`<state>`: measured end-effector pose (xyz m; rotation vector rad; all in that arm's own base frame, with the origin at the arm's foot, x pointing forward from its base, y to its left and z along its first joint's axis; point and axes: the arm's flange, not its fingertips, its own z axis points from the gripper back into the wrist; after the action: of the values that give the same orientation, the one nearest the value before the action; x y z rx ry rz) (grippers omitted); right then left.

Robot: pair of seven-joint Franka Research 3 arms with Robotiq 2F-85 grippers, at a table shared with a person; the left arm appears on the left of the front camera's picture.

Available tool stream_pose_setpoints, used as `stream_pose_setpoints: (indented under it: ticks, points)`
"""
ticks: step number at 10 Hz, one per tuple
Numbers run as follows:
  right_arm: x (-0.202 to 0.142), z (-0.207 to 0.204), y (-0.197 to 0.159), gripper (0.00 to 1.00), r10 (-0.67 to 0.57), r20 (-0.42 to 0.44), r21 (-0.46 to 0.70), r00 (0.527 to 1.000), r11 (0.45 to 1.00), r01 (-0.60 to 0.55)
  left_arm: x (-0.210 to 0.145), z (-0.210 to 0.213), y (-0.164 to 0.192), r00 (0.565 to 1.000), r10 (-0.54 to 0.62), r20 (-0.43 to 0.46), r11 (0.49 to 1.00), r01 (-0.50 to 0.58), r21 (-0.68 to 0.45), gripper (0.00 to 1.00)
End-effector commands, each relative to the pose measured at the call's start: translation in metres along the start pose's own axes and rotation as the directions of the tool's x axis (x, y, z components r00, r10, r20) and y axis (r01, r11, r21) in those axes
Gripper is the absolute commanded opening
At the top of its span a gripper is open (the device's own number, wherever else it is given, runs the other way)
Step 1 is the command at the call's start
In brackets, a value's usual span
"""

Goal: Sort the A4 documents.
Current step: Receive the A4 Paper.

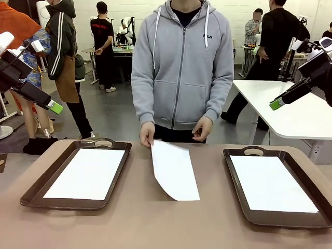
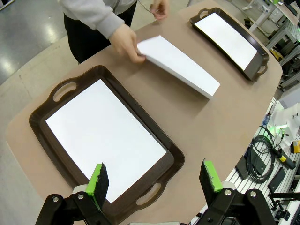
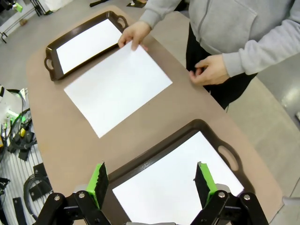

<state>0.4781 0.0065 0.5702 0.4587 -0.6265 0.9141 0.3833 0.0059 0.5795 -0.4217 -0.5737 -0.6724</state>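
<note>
Trayed sheet (image 2: 105, 133) nearest, left pincer (image 2: 157, 180) and right pincer (image 3: 152, 180) wide open, holding nothing, hand (image 1: 147, 134) on middle sheet (image 1: 175, 170)

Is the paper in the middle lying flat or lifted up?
Partly lifted: the person's hand raises one edge of the middle sheet off the table.

Both arms hang raised at the sides, left gripper (image 2: 154, 180) and right gripper (image 3: 153, 182) with fingers spread wide and empty, while one hand (image 1: 147, 134) of the person reaches down, the other hand (image 1: 202, 128) curled.
</note>
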Motion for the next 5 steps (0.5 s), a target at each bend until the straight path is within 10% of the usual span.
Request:
stream_pose_setpoints:
  ticks: [1,5]
  points:
    - [0.0011,0.0004,0.0012,0.96,0.001,0.003,0.001,1.000,1.000,-0.001,-0.0015,0.0000,-0.0008,1.000,0.000,0.002,1.000,0.000,-0.003,1.00]
    - [0.0011,0.0004,0.0012,0.96,0.001,0.003,0.001,1.000,1.000,-0.001,-0.0015,0.0000,-0.0008,1.000,0.000,0.002,1.000,0.000,-0.003,1.00]
